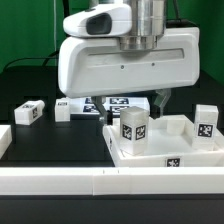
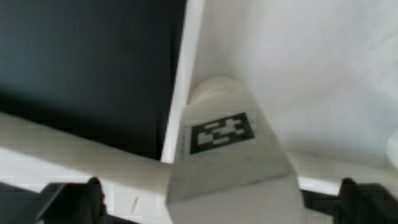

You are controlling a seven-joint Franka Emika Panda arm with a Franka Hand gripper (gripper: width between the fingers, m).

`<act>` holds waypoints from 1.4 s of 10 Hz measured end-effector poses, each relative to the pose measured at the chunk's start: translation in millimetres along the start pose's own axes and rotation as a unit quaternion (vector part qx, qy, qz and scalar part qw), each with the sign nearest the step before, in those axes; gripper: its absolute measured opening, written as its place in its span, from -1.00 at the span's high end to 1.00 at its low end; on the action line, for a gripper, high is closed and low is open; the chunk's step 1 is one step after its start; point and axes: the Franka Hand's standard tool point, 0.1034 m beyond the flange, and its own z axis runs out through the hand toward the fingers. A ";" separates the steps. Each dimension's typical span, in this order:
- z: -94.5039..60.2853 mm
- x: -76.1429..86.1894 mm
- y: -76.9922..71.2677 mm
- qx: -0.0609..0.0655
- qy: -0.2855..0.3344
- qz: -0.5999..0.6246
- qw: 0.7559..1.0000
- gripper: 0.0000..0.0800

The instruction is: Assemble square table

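Note:
The square table top [image 1: 170, 153] is a white rimmed tray at the exterior view's right. One white tagged leg [image 1: 134, 127] stands upright in its near left corner, and a second leg [image 1: 206, 122] stands at its right side. My gripper [image 1: 136, 104] hangs just above the first leg. In the wrist view that leg [image 2: 222, 135] lies between my two dark fingers [image 2: 71, 205], and my gripper [image 2: 217, 208] is open wide around it. Neither finger touches it. The tray rim [image 2: 189, 70] runs past the leg.
Two loose tagged legs [image 1: 28, 113] [image 1: 65, 110] lie on the black table at the exterior view's left. The marker board [image 1: 112, 103] lies behind, under the gripper body. Long white border rails [image 1: 60, 181] run along the front edge.

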 end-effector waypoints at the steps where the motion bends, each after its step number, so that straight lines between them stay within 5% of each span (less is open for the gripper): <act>1: -0.1 -0.1 0.2 -0.002 -0.001 -0.023 1.000 -0.62; 3: -0.1 -0.1 0.3 -0.002 -0.001 -0.022 1.000 0.10; 5: -0.1 -0.1 0.4 -0.002 -0.001 -0.022 1.000 0.29; 10: 0.3 0.1 0.0 -0.002 0.002 0.116 0.993 0.29; 14: 0.8 -0.7 -3.7 0.008 0.007 0.354 0.935 0.28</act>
